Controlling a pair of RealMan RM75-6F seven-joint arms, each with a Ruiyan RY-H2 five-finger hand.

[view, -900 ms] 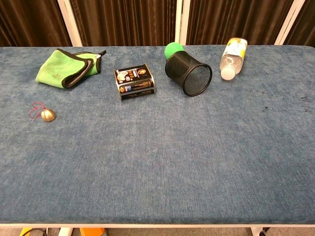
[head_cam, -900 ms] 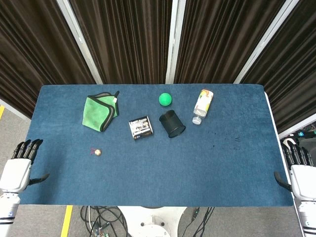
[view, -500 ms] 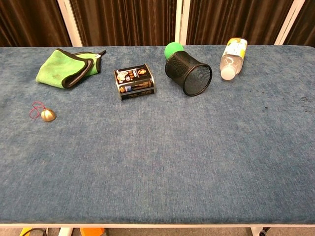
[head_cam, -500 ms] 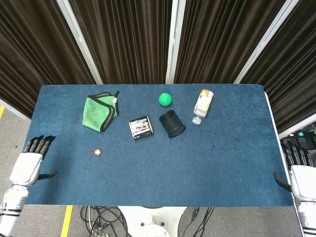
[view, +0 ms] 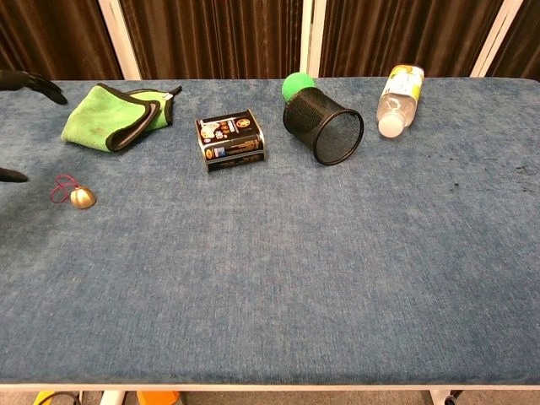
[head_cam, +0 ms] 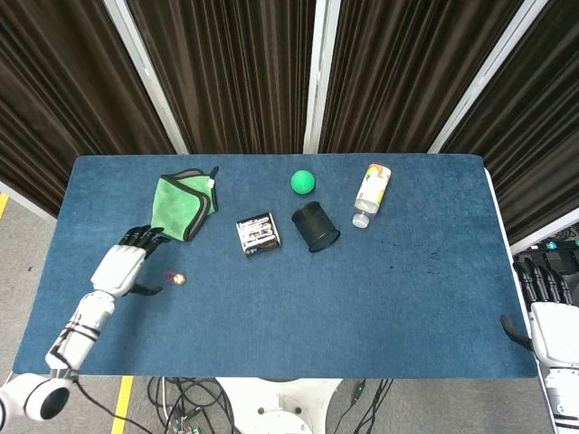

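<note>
Left hand (head_cam: pixel 122 264), fingers spread and empty, hovers near the tabletop's (head_cam: pixel 298 307) left edge beside the small gold bell (head_cam: pixel 180 279); right hand (head_cam: pixel 545 312) likewise empty.

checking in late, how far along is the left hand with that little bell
Nothing is picked up yet. The left hand is over the table, fingers spread, beside the small bell without touching it. The bell lies on the blue table. Closing on it and lifting it are left. The right hand sits off the table's edge.
</note>
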